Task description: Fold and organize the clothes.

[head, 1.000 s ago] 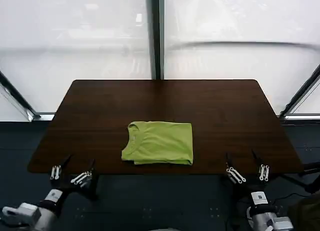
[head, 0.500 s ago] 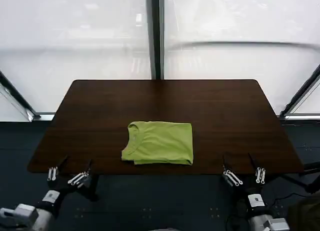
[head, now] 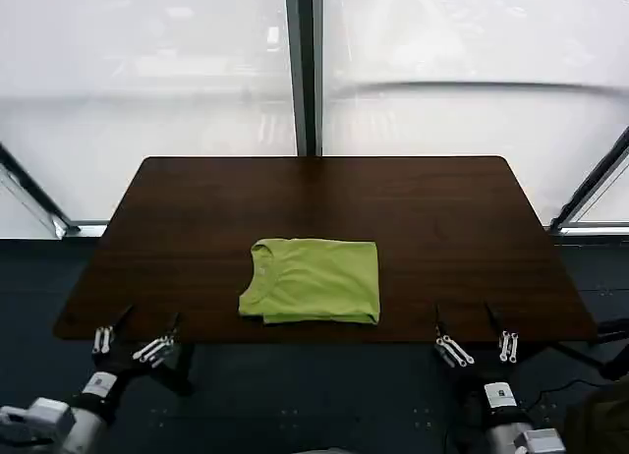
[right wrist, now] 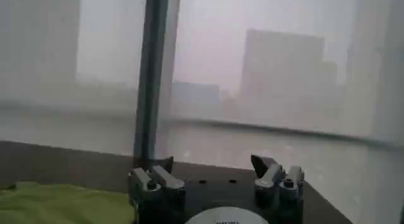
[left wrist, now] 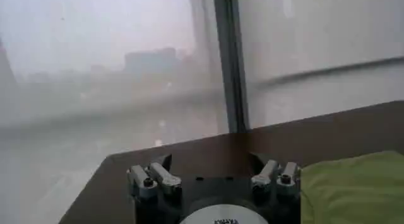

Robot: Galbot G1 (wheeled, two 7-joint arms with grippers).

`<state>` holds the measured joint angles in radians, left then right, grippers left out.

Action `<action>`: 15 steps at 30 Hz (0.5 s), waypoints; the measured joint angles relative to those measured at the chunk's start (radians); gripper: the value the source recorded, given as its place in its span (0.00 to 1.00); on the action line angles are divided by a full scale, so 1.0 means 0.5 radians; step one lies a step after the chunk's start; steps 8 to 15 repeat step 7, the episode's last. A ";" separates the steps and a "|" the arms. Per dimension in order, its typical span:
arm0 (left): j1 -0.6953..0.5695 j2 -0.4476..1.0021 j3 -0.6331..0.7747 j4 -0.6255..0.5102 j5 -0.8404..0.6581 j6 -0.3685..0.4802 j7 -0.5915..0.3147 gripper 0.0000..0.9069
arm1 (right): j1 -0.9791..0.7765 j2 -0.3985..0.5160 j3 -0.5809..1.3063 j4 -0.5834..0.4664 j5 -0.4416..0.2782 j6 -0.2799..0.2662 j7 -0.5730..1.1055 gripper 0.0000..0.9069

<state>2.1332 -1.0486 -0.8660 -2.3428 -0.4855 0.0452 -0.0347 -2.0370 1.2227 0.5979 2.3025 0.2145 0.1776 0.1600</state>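
The clothes, one lime-green T-shirt [head: 313,280], lie folded into a neat rectangle on the dark wooden table [head: 324,194], near its front edge, neck toward the left. Its edge also shows in the left wrist view [left wrist: 353,187] and the right wrist view [right wrist: 60,203]. My left gripper [head: 138,328] hangs open below the table's front left corner, holding nothing. My right gripper [head: 474,328] hangs open below the front right edge, also empty. Both sit well away from the shirt.
Large frosted windows with a dark vertical frame post [head: 303,71] stand behind the table. Dark floor [head: 314,395] lies in front of the table, between the two arms.
Both grippers have shifted slightly to the left at the table's front edge. The folded shirt has not moved.
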 joint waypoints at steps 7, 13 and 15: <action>-0.009 0.007 0.001 0.008 0.001 0.008 0.003 0.97 | 0.005 0.009 -0.019 -0.009 0.000 -0.001 -0.003 0.97; -0.009 0.007 0.001 0.008 0.001 0.008 0.003 0.97 | 0.005 0.009 -0.019 -0.009 0.000 -0.001 -0.003 0.97; -0.009 0.007 0.001 0.008 0.001 0.008 0.003 0.97 | 0.005 0.009 -0.019 -0.009 0.000 -0.001 -0.003 0.97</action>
